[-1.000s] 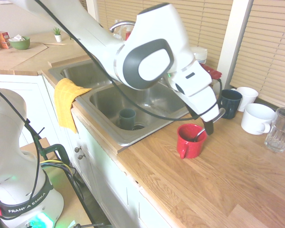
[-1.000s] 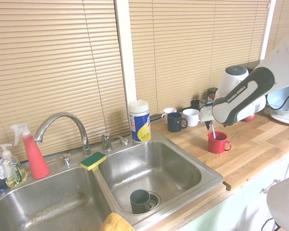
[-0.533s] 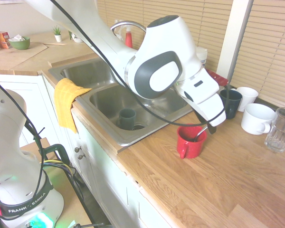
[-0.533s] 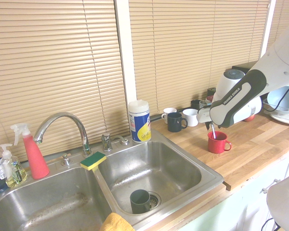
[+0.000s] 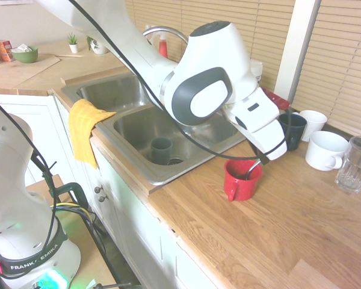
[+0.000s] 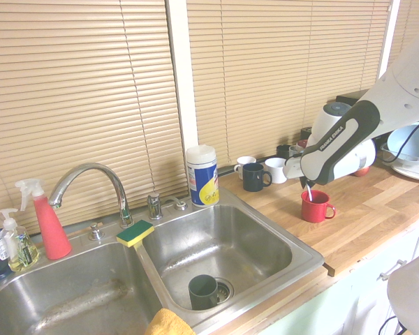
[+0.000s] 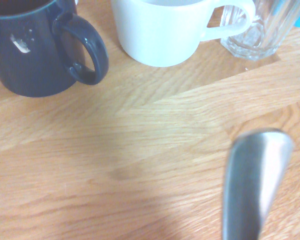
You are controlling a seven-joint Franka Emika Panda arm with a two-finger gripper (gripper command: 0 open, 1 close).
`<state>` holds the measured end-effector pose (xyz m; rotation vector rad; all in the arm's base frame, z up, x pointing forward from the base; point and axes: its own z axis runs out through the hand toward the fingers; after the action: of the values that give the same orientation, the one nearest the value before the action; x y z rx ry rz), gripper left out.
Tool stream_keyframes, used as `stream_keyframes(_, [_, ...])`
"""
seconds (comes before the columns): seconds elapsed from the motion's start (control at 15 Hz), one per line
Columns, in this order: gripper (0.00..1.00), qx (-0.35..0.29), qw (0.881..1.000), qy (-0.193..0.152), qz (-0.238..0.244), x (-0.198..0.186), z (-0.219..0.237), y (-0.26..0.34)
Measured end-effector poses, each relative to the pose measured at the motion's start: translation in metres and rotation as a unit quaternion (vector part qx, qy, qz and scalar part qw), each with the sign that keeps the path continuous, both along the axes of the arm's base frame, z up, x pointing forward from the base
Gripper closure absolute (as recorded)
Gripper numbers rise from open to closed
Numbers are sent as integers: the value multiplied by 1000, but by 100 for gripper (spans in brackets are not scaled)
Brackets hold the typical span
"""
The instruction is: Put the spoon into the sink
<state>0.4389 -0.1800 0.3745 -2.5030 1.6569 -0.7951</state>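
Since a second ago the gripper (image 5: 260, 158) has shifted a little away from the sink (image 5: 138, 171) in the first exterior view, and it now covers the upper end of the spoon (image 5: 252, 171); the red mug (image 5: 239, 188) looks unmoved on the wooden counter (image 5: 289, 211). The spoon leans in that mug, its handle sticking up over the rim towards the gripper. How far the gripper is open, and whether it has hold of the handle, I cannot tell: the arm hides too much, though the handle does seem to run up into it.

The spoon should be light, stiff and in no danger of breaking, but the smooth metal is likely slippery and may swivel in a loose pinch. The best hold is probably on the flat of the upper handle, just below its broad end, then straight up so the bowl clears the rim without tipping the mug
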Motion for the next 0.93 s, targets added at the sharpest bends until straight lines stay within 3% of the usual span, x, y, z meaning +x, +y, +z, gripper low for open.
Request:
stream_keyframes(0.6, [100,8,1000,-3,-8,-3,-1,-10])
stream_keyframes(0.93, [100,1,999,-36,-4,-7,30,-11])
